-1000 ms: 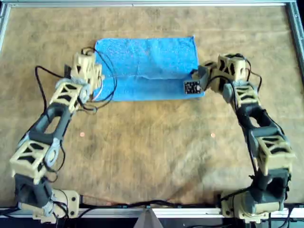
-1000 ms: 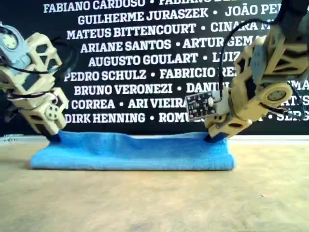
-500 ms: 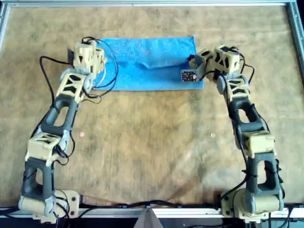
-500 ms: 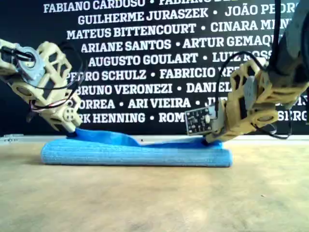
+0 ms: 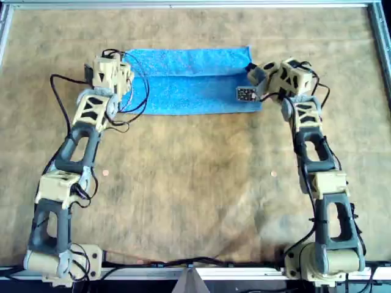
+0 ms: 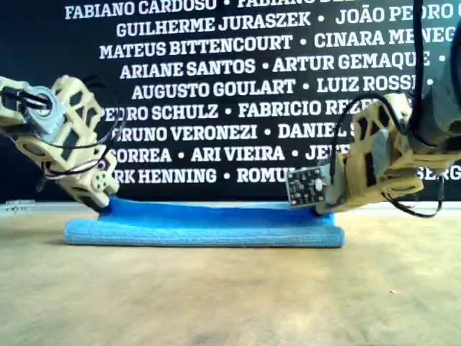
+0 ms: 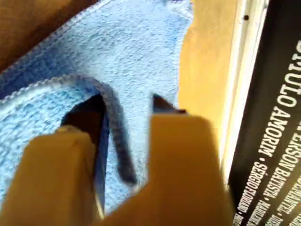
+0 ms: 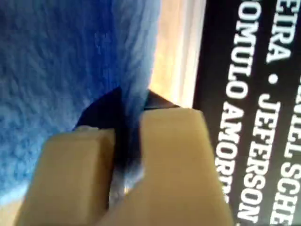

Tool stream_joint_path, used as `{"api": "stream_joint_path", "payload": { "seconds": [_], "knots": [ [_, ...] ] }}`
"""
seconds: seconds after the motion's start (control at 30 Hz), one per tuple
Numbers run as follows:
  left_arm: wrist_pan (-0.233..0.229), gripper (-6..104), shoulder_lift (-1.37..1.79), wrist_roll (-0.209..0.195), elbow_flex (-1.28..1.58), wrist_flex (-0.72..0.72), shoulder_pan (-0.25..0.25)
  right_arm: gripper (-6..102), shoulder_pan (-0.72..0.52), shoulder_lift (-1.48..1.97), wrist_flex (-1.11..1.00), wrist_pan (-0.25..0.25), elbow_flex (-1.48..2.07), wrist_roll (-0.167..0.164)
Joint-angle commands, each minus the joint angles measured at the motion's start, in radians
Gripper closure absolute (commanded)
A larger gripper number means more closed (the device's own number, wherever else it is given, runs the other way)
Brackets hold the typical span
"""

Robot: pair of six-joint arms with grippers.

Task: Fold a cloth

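Black backdrop banner [image 6: 216, 86] with white capital lettering, at 12 o'clock beyond the tabletop: "GUILHERME JURASZEK", "MATEUS BITTENCOURT", "ARIANE SANTOS", "AUGUSTO GOULART", "LUIZ ROSSI", "BRUNO VERONEZI", "ARI VIEIRA", "ARTUR GEMAQUE"; other names are cut off. The same banner reads "AMORIM" in the first wrist view [image 7: 277, 141] and "JEFERSON" in the second [image 8: 263, 117].

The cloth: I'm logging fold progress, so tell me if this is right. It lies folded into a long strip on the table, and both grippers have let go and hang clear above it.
Not quite. The cloth does lie folded into a long strip, but neither gripper is clear of it. In the wrist views a cloth edge runs between the jaws of my first gripper and my second gripper.
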Motion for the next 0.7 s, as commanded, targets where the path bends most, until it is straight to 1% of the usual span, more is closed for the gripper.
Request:
{"api": "stream_joint_path", "payload": {
  "seconds": [0.0, 0.1, 0.17, 0.23, 0.3, 0.33, 0.43, 0.47, 0.6, 0.67],
  "knots": [
    [-0.009, 41, 0.051, 0.005, -0.060, -0.029, 0.021, 54, -0.012, 0.038, -0.058, 0.002, -0.094, -0.003],
    [-0.009, 31, 0.031, 0.005, -0.071, -0.029, 0.026, 40, -0.014, 0.052, -0.058, 0.002, -0.095, -0.003],
    [-0.011, 27, 0.029, 0.002, -0.071, -0.029, 0.026, 34, -0.014, 0.066, -0.058, 0.000, -0.097, -0.002],
    [-0.011, 23, 0.026, -0.011, -0.071, -0.029, 0.029, 30, -0.011, 0.072, -0.058, 0.000, -0.097, -0.002],
    [-0.011, 17, 0.021, 0.000, -0.071, -0.029, 0.029, 27, -0.009, 0.081, -0.058, -0.008, -0.097, -0.002],
    [-0.011, 13, 0.021, -0.009, -0.071, -0.029, 0.029, 26, -0.011, 0.086, -0.057, -0.014, -0.097, -0.002],
    [-0.011, -3, 0.029, 0.003, -0.066, -0.026, 0.029, 26, -0.014, 0.089, -0.054, -0.014, -0.097, -0.002],
    [-0.008, -6, 0.035, 0.003, -0.063, -0.026, 0.029, 26, -0.015, 0.091, -0.046, -0.014, -0.097, -0.002],
    [-0.002, -3, 0.041, 0.002, -0.072, -0.028, 0.029, 26, -0.015, 0.106, -0.037, -0.014, -0.097, -0.002],
    [-0.011, -3, 0.046, 0.003, -0.072, -0.025, 0.026, 26, -0.015, 0.109, -0.037, -0.015, -0.097, -0.002]
  ]
}}
